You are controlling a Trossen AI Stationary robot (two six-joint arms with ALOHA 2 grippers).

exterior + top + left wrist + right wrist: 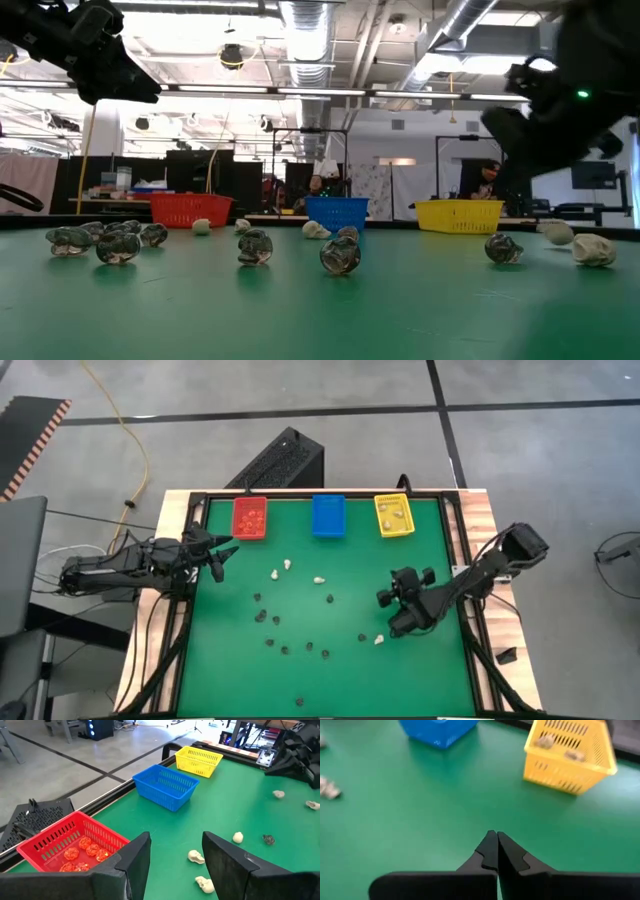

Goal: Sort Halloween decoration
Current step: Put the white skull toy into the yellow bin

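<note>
Near the bench's right edge, right jaws (384, 597) are closed, fingertips (492, 845) pressed together with nothing between them — hovering above the green mat, facing the yellow bin (568, 754). Left jaws (222, 553) are partly open, empty, raised by the bench's left edge just in front of the red bin (250, 517).

Bins sit in a row along the far edge: red at left, blue bin (328, 515) in the middle, yellow at right. Red holds several orange trinkets (86, 852); yellow holds a couple of cream trinkets (561, 748); can't tell what the blue one holds.

Rest of the Halloween decoration lies loose on the mat — cream pieces (287, 565) around mid-bench behind the black ones, one cream piece (379, 640) just beside the right arm, black pieces (275, 620) scattered from the middle toward the near edge.
</note>
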